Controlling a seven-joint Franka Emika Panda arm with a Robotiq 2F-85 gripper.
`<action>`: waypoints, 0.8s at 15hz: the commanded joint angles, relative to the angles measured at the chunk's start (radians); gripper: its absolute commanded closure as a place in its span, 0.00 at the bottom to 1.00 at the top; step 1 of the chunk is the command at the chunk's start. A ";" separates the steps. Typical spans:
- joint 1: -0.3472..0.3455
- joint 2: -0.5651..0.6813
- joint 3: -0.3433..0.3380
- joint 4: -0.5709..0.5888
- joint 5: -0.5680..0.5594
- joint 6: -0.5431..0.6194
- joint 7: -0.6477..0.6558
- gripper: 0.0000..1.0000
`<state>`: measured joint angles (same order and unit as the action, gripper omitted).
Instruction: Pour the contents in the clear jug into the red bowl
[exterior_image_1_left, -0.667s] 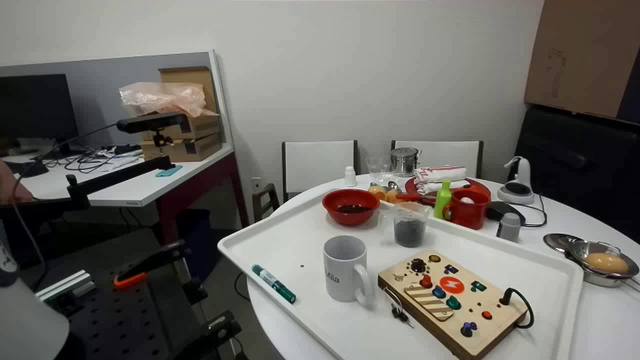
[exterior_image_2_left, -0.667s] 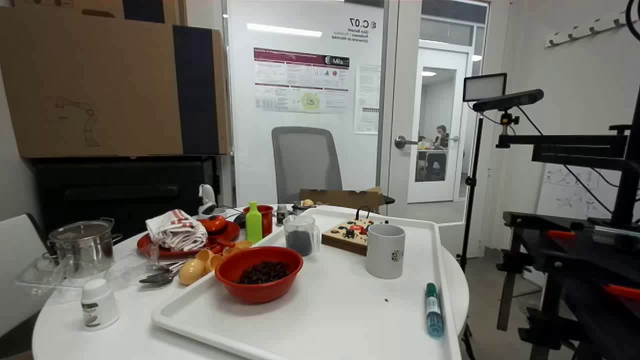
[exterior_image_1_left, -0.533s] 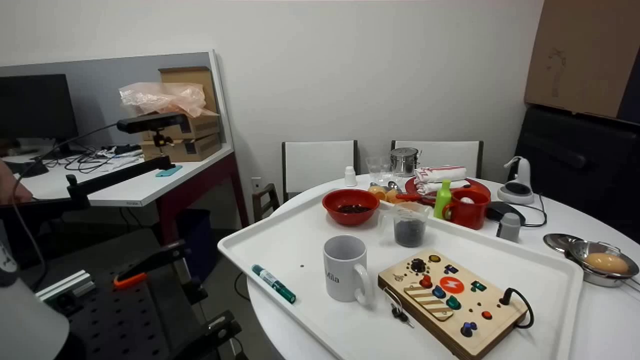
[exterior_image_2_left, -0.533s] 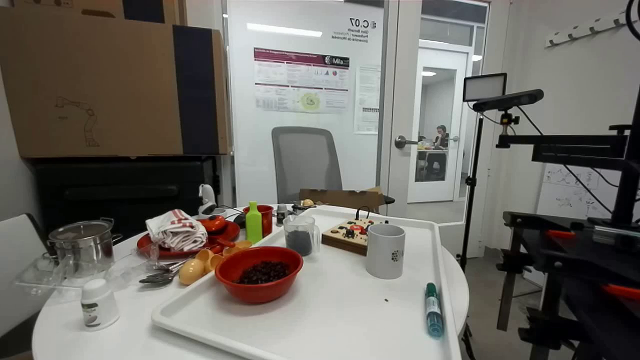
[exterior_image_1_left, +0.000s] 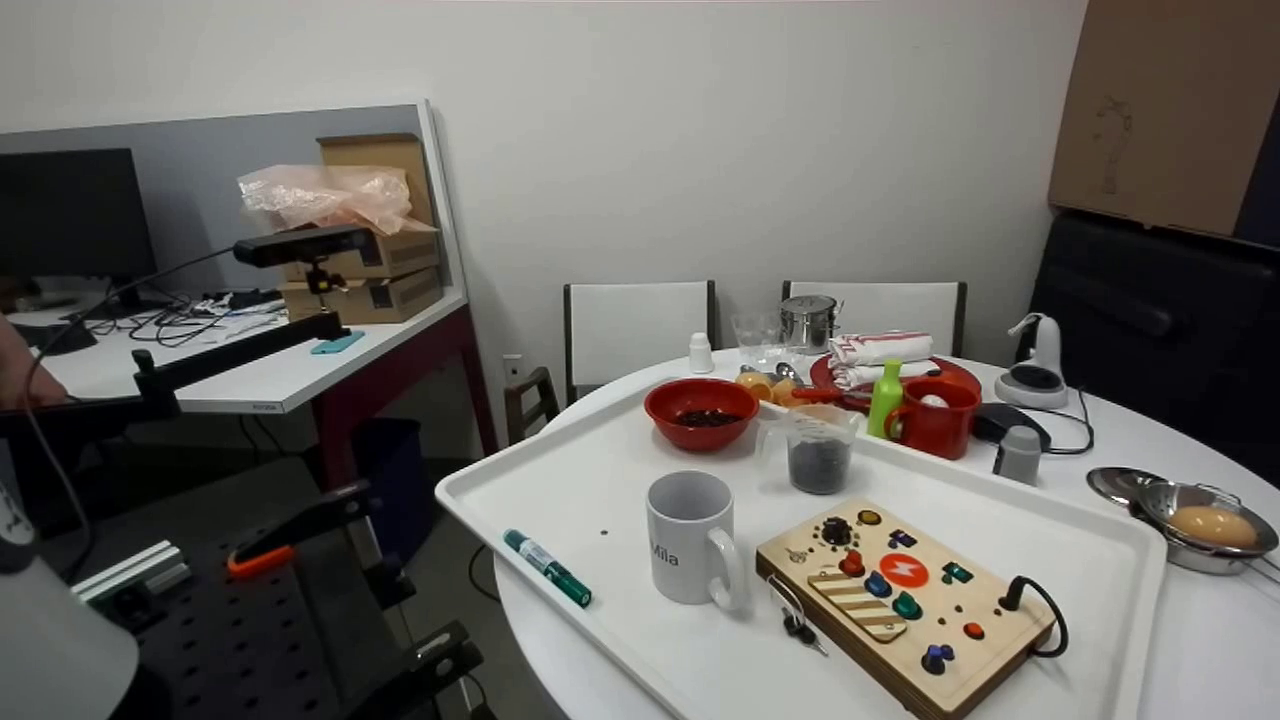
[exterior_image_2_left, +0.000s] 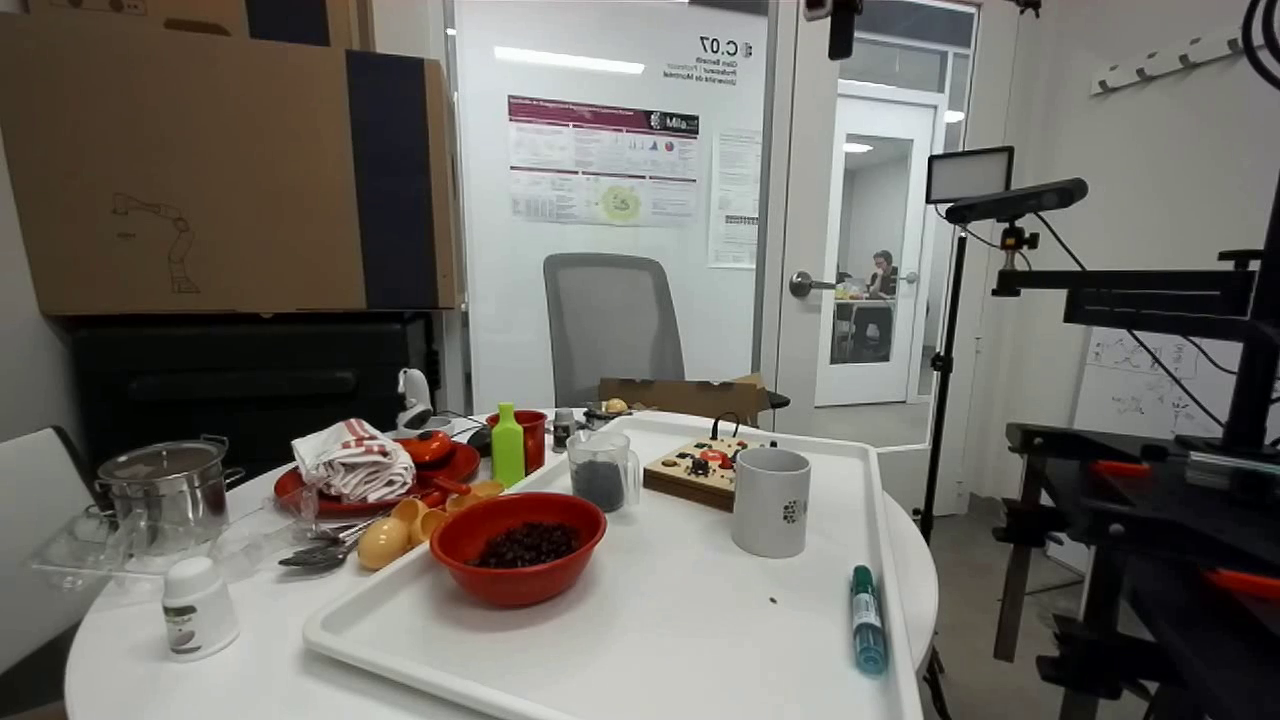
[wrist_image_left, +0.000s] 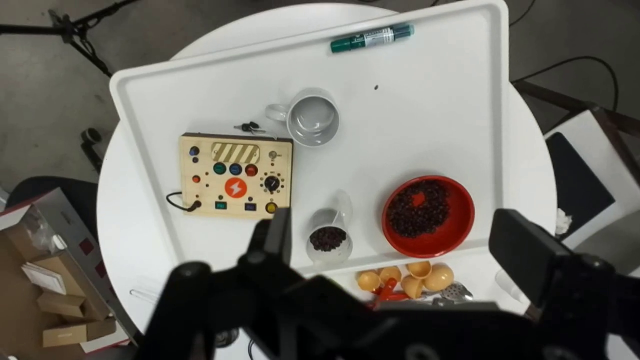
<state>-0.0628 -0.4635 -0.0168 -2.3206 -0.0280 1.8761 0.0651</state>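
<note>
Wrist view: gripper (wrist_image_left: 392, 220) with its fingers (wrist_image_left: 522, 250) spread wide apart, the red bowl (wrist_image_left: 457, 215) visible through the gap. Dark beans (wrist_image_left: 415, 222) cover part of the bowl's floor. Clear jug (wrist_image_left: 330, 256), upright near the bowl but apart from it, with dark contents (wrist_image_left: 327, 239) in its lower part. Both stand on a white tray (wrist_image_left: 440, 110). Yellow-orange eggshells (wrist_image_left: 412, 286) lie just beside the bowl, past the tray's rim. Farther from the bowl than the jug, on the same tray: gray mug (wrist_image_left: 313, 120), wooden control box (wrist_image_left: 235, 172) and green marker (wrist_image_left: 372, 39).

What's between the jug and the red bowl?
Just a bare stretch of tray; the wrist view shows it, with the jug and red bowl apart.
</note>
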 joint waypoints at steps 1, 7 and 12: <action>0.004 0.019 0.001 0.004 -0.004 -0.001 0.012 0.00; -0.026 0.026 0.016 0.005 -0.028 -0.012 0.110 0.00; 0.019 0.179 0.078 0.007 -0.015 0.118 0.194 0.00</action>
<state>-0.0712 -0.3833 0.0254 -2.3255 -0.0415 1.9117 0.2072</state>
